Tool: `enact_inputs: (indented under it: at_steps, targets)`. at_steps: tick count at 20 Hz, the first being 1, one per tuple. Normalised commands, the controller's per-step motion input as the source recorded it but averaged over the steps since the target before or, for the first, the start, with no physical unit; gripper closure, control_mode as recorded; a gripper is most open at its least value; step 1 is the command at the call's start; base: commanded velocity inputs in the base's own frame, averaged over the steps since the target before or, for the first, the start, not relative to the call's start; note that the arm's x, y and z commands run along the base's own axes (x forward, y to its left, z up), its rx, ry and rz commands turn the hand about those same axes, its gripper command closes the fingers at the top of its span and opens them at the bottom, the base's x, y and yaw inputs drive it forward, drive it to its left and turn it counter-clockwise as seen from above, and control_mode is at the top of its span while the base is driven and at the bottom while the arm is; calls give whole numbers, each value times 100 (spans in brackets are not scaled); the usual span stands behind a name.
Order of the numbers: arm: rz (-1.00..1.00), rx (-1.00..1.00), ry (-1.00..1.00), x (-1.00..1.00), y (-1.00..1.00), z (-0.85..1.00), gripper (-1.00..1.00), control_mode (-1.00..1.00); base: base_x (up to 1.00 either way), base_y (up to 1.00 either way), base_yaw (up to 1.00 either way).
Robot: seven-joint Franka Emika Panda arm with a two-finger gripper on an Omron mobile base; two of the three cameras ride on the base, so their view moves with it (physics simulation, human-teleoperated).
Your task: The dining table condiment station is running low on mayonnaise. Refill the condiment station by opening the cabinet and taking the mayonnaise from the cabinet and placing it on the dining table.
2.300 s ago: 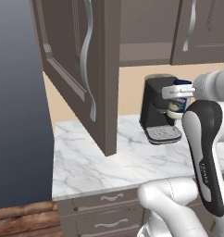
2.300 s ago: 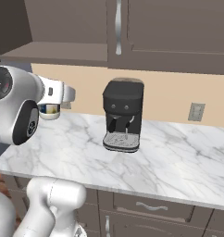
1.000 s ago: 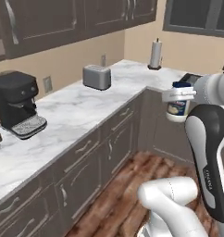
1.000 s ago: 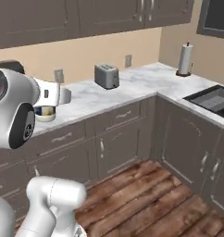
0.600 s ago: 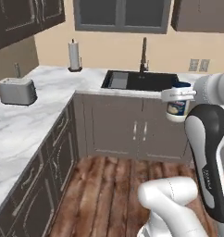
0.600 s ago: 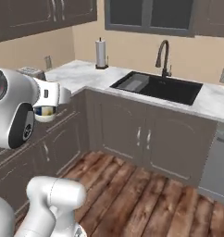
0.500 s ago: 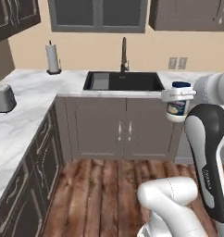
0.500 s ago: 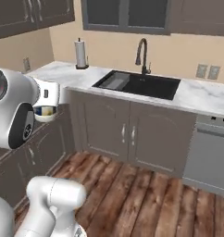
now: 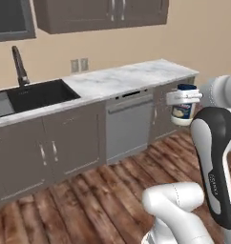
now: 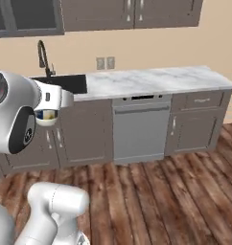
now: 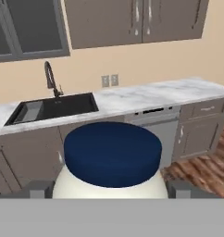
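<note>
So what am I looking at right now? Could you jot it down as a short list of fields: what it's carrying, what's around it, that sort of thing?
Carried item: mayonnaise jar, whitish body, dark navy lid, held upright
Grip: gripper with jaws shut on the jar, just under the lid
Height: jar held in the air, above the wood floor
Facing: marble counter with a black sink and a dark faucet
Under the counter: grey dishwasher and cabinet doors
Above: dark upper cabinets, doors closed
Dining table: cannot tell where

Mayonnaise [image 10: 46,116] in hand [image 10: 53,107], above floor [image 10: 161,191].
</note>
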Motion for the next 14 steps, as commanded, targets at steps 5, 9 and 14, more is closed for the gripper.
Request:
enact_inputs:
  at_steps: [5,9,14]
  targets:
    - [0,0,0,0,0,0,100,100,0,-16,-88]
    - [0,0,0,0,0,0,100,100,0,-21,-87]
    - [0,0,0,0,0,0,100,100,0,-21,-86]
